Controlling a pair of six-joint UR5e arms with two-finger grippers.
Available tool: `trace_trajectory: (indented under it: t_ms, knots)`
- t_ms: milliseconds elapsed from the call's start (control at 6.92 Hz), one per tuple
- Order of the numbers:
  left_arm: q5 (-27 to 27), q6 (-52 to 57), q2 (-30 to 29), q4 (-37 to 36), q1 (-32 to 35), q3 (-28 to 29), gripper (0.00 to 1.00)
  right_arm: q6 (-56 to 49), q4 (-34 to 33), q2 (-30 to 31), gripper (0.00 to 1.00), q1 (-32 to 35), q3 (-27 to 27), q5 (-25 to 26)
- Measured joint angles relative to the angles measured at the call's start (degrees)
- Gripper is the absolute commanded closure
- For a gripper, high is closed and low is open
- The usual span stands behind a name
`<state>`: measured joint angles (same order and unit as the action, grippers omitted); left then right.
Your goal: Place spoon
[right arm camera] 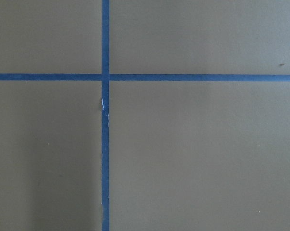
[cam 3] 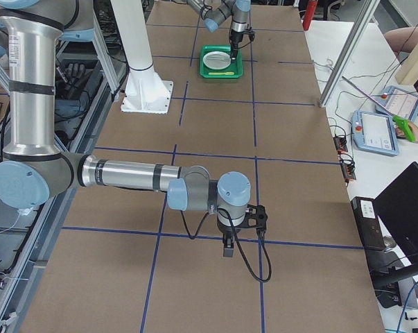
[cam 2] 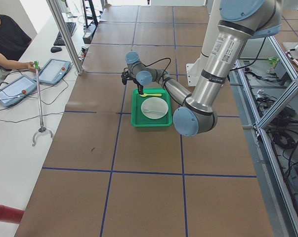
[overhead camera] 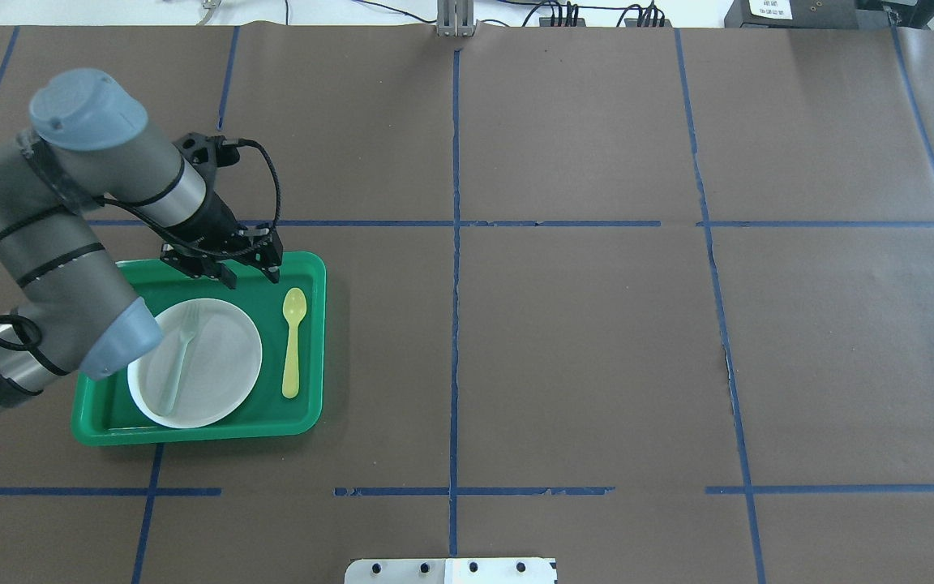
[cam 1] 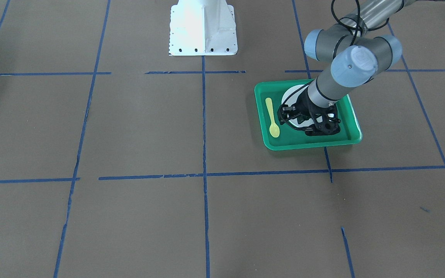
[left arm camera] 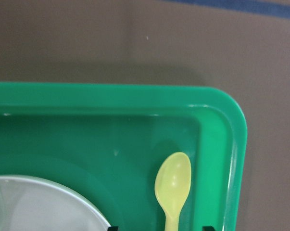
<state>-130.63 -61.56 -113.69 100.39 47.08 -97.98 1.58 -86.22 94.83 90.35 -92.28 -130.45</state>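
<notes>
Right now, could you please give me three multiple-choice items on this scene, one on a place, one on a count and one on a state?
1. Where does the spoon lie?
A) in the tray, beside the plate
B) on the plate
C) on the bare table

2. How many utensils are in the tray?
A) one
B) four
C) two

3. How is the left gripper?
A) shut on the spoon
B) open and empty
C) shut on the tray's rim

Answers:
1 A: the spoon rests on the tray's floor, apart from the plate.
2 C: there is the spoon, plus the fork lying on the plate.
3 B: its fingers stand apart over the tray's far edge and hold nothing.
</notes>
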Motion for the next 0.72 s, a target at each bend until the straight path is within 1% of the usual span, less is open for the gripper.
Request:
trace_trajectory:
  t_ms: [289,434,723]
  knots:
    - [-2.0,8.1,3.9,-0.5,7.9,-2.4,0.34,0.0,0.0,0.0,0.0,0.0,0.0,0.0]
    - [-3.1,14.4,6.6,-0.6,12.4,-2.9,0.34,0.0,0.0,0.0,0.0,0.0,0.0,0.0]
    - [-4.5,30.9,12.8,-1.4,20.5,-2.6,0.35,0.0,0.0,0.0,0.0,0.0,0.0,0.0]
